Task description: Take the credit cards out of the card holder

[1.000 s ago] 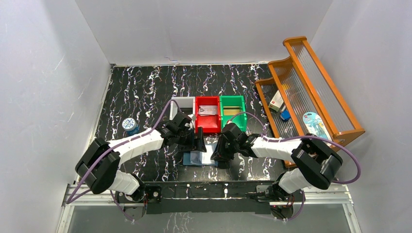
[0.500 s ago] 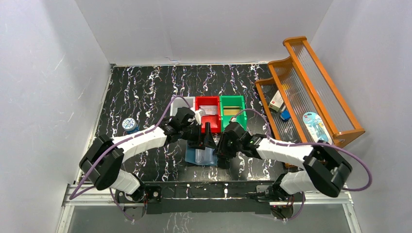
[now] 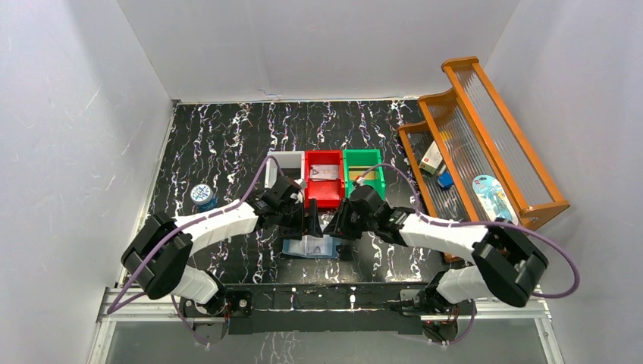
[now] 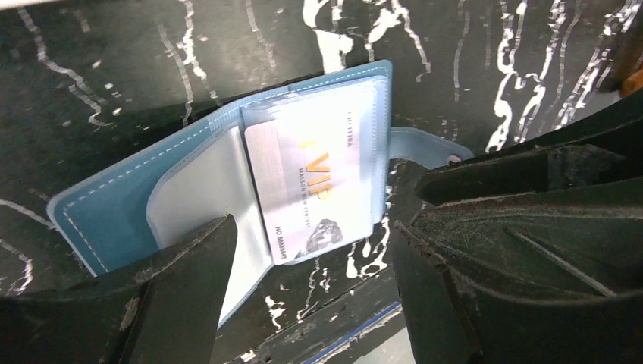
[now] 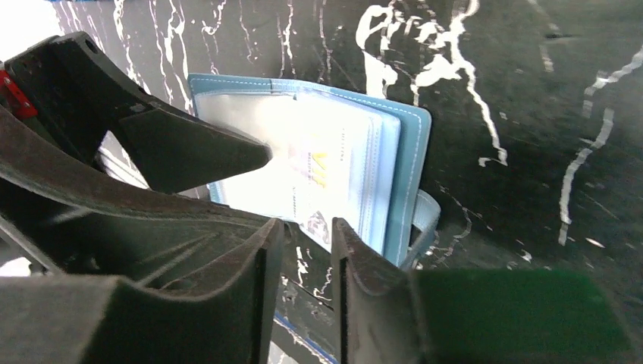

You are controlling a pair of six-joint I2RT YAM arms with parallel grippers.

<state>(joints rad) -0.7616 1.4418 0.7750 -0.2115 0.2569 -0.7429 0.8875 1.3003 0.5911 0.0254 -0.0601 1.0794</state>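
The blue card holder lies open and flat on the black marbled table near its front edge. In the left wrist view its paler inside faces up, and a pale grey credit card marked VIP sticks partway out of a clear pocket. My left gripper hangs open just above it, and one of its fingers points onto the left pocket. My right gripper hovers at the holder's near right edge, its jaws a narrow gap apart with nothing between them. From above, both grippers meet over the holder.
Grey, red and green bins stand in a row just behind the grippers, with a pale flat item in the red one. A wooden rack with small items fills the right side. At the left sits a round blue tin.
The right gripper has lifted back from the holder's near edge and its jaws have parted a little. The left gripper swung right, then back left. The holder stays open.
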